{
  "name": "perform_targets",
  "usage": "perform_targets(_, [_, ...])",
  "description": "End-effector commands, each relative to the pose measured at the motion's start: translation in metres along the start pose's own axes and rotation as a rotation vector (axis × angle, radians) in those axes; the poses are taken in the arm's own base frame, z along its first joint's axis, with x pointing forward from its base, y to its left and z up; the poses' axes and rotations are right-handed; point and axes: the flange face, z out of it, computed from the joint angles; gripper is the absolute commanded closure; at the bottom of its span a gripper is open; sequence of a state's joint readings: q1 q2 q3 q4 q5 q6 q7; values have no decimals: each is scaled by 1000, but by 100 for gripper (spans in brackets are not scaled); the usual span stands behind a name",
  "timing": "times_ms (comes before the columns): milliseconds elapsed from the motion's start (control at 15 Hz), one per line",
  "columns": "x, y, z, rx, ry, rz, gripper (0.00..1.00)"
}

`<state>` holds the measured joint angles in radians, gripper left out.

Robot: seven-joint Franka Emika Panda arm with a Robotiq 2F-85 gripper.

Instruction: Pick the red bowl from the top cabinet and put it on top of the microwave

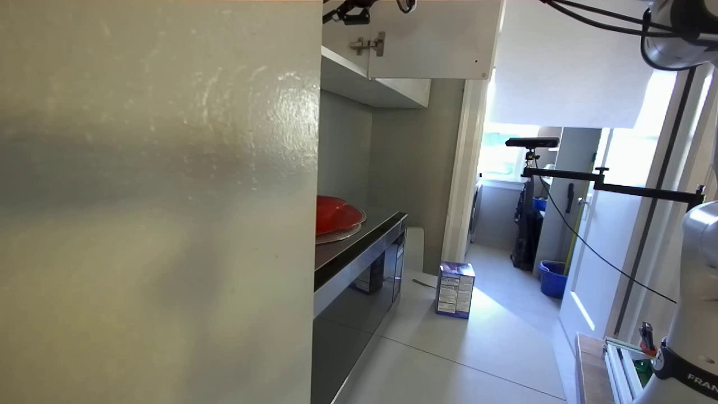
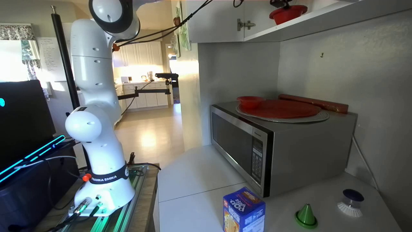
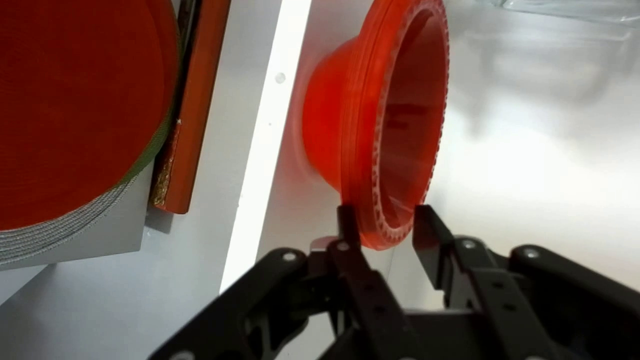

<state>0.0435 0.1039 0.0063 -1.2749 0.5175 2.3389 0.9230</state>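
Top cabinet, door hanging open, microwave below! Up inside the cabinet, near the front edge of the shelf, the Robotiq gripper meets the red bowl, fingertips either side of its rim; clamped on or not, I can't tell!

The bowl is red, the cabinet white, the fingers black.

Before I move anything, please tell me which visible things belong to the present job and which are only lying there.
Job: red bowl in the top cabinet; claw; microwave.
Only lying there: second red bowl atop the microwave; blue box; green cone; brush.
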Motion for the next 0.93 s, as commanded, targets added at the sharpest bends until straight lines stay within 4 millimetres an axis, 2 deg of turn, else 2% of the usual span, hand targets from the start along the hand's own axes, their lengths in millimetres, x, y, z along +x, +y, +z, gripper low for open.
perform_targets(0, [2, -8, 1, 5, 27, 18, 69])
perform_targets(267, [2, -9, 1, 7, 28, 22, 86])
perform_targets(867, [3, -11, 2, 5, 35, 16, 79])
